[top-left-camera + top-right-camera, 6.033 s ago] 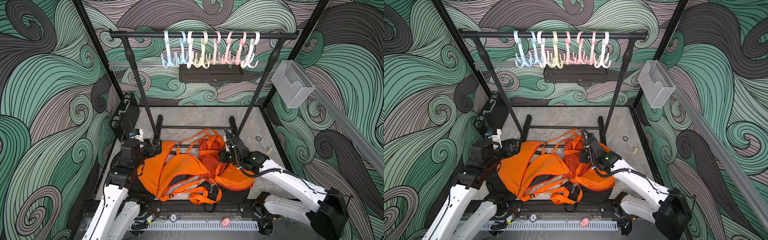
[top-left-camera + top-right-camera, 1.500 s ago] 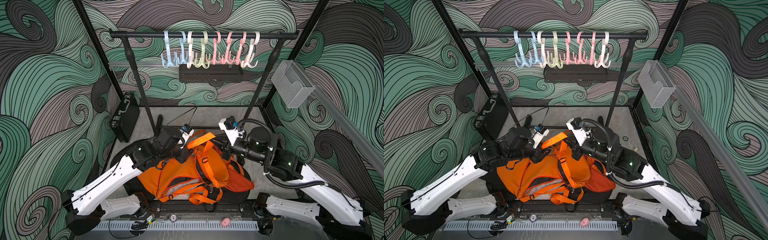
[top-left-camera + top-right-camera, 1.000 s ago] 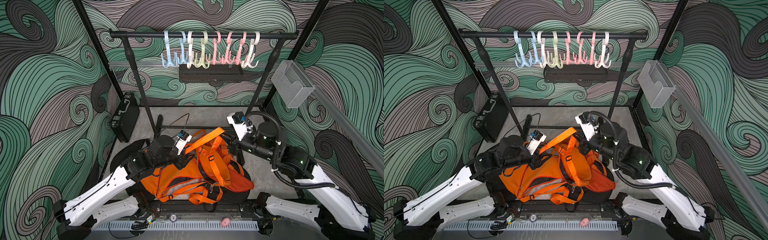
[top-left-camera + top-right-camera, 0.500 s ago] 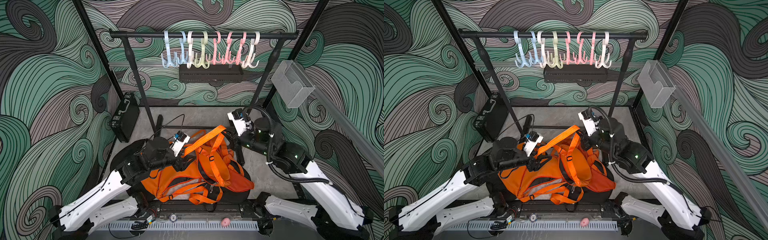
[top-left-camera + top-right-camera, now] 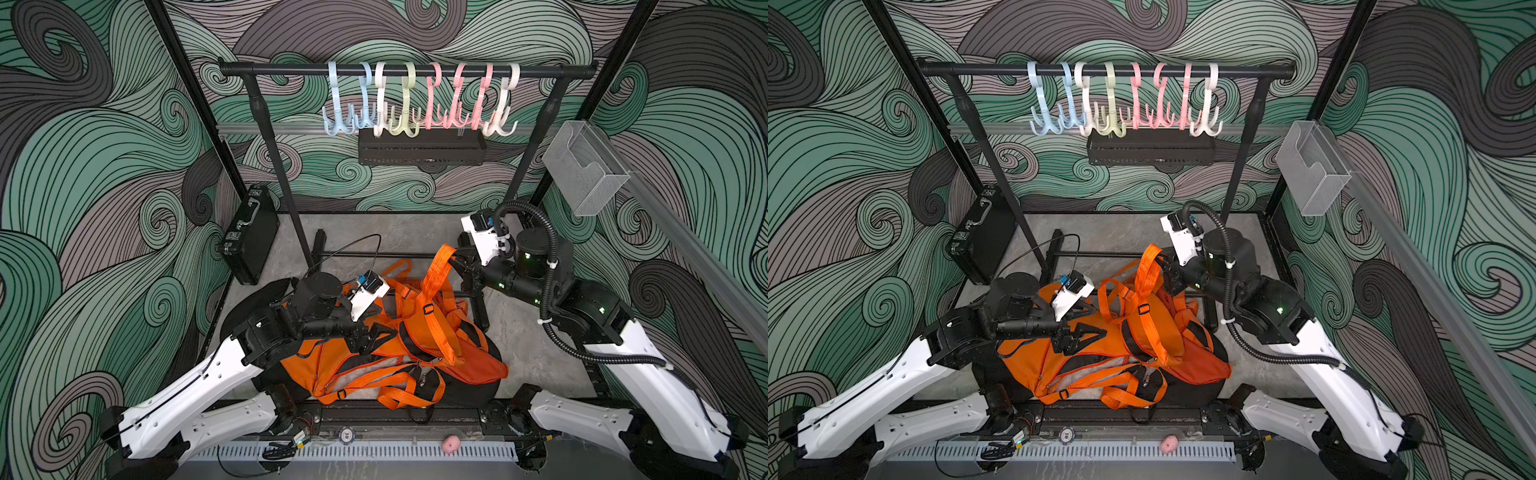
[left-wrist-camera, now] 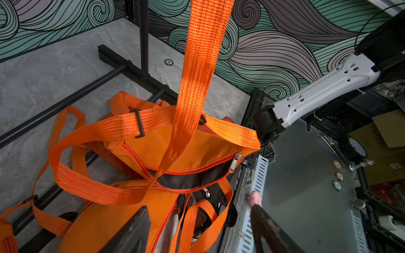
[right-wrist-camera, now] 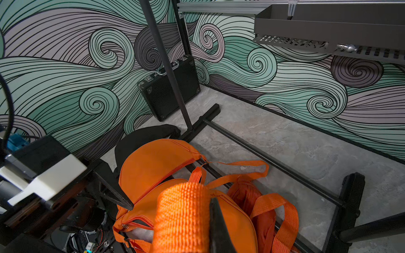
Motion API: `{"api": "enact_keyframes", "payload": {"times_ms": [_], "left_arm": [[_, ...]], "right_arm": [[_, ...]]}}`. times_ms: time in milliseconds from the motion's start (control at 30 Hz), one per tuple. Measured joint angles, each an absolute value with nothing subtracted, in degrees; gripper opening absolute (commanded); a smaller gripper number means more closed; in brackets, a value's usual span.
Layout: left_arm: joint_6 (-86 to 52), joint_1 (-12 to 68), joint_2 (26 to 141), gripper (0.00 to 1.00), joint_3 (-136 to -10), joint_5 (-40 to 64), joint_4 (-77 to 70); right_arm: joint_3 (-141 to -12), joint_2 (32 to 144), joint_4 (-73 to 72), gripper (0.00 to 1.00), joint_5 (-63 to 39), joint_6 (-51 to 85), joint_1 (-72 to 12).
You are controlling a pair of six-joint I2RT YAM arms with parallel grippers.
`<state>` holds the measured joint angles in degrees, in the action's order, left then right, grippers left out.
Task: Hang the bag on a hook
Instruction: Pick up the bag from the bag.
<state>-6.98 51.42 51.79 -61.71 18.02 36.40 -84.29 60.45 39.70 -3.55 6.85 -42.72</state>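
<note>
Bag [image 5: 324, 365], orange, lies slumped on the near middle of the tabletop [image 5: 532, 332], below the far row of hooks [image 5: 431, 99]. Over its left side hovers the left gripper [image 5: 384, 334], jaws spread, holding nothing. One strap [image 5: 436, 278] rises to the right gripper [image 5: 455, 259], jaws clenched on it.

A black hard case [image 5: 249, 235] with silver latches stood on edge against the swirl-patterned wall [image 5: 83, 166], on the grey marbled floor [image 5: 374, 228]. A black perforated shelf [image 5: 422, 147] was fixed to the back wall. A grey wire-mesh basket [image 5: 584, 166] hung at the right side. 1 poker chip [image 5: 346, 435] and a small pink object [image 5: 449, 444] lay well apart along the front edge.
</note>
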Motion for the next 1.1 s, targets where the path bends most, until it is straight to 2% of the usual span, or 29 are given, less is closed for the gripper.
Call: {"api": "enact_keyframes", "payload": {"times_ms": [367, 567, 833, 933, 967, 1100], "left_arm": [[-7.42, 51.57, 57.19, 0.75, -59.86, 16.53, 28.69], [-9.28, 52.9, 58.74, 0.75, -54.22, 16.8, 23.55], [-10.74, 55.64, 62.94, 0.69, -51.27, 13.17, 20.1], [-10.7, 55.68, 63.44, 0.62, -51.22, 10.17, 19.33], [-10.66, 55.68, 63.57, 0.57, -51.22, 9.17, 18.96], [-10.46, 55.68, 64.55, 0.26, -51.22, 6.22, 17.78]], "right_arm": [[-84.66, 60.84, 40.6, 0.0, -6.72, 7.55, -42.72], [-84.84, 60.82, 41.01, 0.0, -6.9, 7.55, -42.72], [-85.52, 61.36, 41.06, 0.0, -7.6, 7.6, -42.72], [-85.52, 61.36, 41.06, 0.0, -7.73, 7.64, -42.72], [-85.52, 61.34, 41.08, 0.0, -7.77, 7.66, -42.72], [-85.52, 61.25, 41.08, 0.0, -7.9, 7.73, -42.72]]}}
